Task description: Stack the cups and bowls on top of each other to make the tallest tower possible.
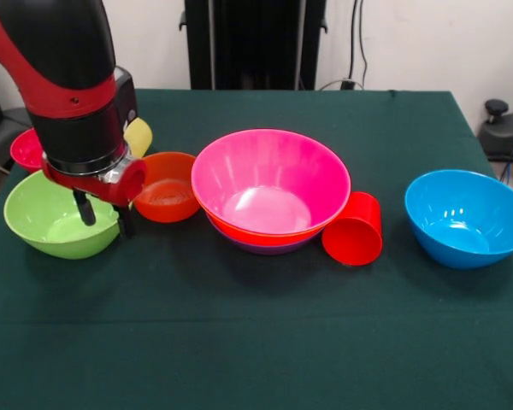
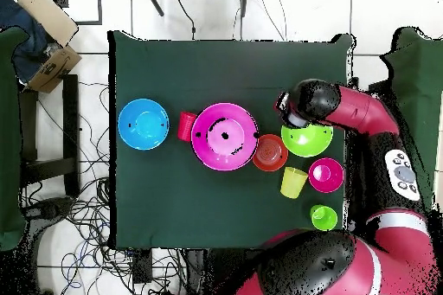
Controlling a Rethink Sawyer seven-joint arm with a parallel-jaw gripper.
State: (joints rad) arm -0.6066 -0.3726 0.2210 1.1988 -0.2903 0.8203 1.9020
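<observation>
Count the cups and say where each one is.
3. Red cup lies against the pink bowl; yellow cup lies beside the small red-orange bowl; green cup stands near the magenta bowl. None seems hidden.

Bowls (image 1: 271,190) and red cup (image 1: 354,229): glossy smooth plastic. Table cover (image 1: 256,342): matt dark-green cloth.

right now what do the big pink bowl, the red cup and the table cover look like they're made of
Pink bowl: probably plastic, glossy; bright highlights on its inner wall, even saturated colour.
Red cup: likely the same glossy plastic; it lies on its side with a soft sheen along the wall.
Table cover: seems to be dark green cloth, matte; no reflections, faint creases.
</observation>
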